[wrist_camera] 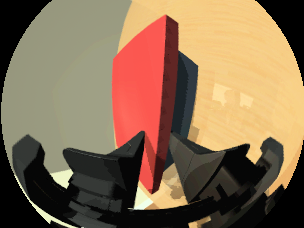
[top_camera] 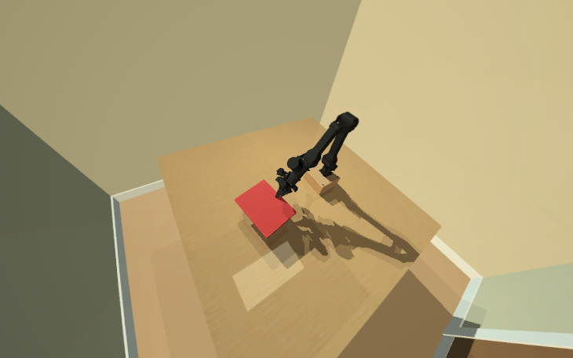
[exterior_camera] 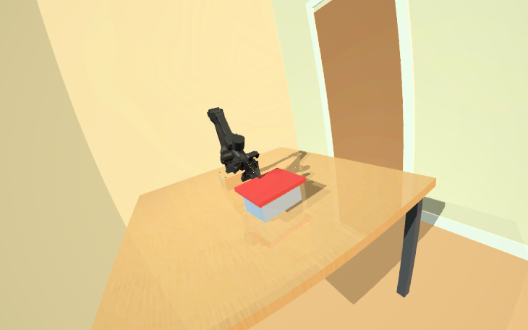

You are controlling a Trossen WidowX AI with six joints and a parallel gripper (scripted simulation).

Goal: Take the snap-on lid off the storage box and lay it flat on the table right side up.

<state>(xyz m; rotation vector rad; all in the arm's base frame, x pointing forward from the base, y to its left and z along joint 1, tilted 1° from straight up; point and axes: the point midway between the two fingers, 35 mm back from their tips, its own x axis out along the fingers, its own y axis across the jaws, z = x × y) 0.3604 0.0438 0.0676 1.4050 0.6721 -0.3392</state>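
Observation:
The red lid (top_camera: 264, 209) (exterior_camera: 272, 186) (wrist_camera: 140, 90) lies over the top of the storage box (exterior_camera: 282, 202) (wrist_camera: 189, 85), which has pale grey-blue walls and stands on the table (top_camera: 209, 164) (exterior_camera: 176, 233) (wrist_camera: 240, 55). My gripper (top_camera: 277, 195) (exterior_camera: 260, 176) (wrist_camera: 156, 134) is shut on the lid's edge on the side toward the arm's base, one finger over the top face and the other below the rim. The lid looks about level. Whether a small gap stands between lid and box at the gripped side is hidden.
The arm's base stands on a wooden block (top_camera: 322, 183) (exterior_camera: 230, 181) behind the gripper. The arm's shadow falls across the table beside the box. A pale patch of light (top_camera: 264, 282) lies on the table near the box. Walls stand beyond the table's back edges.

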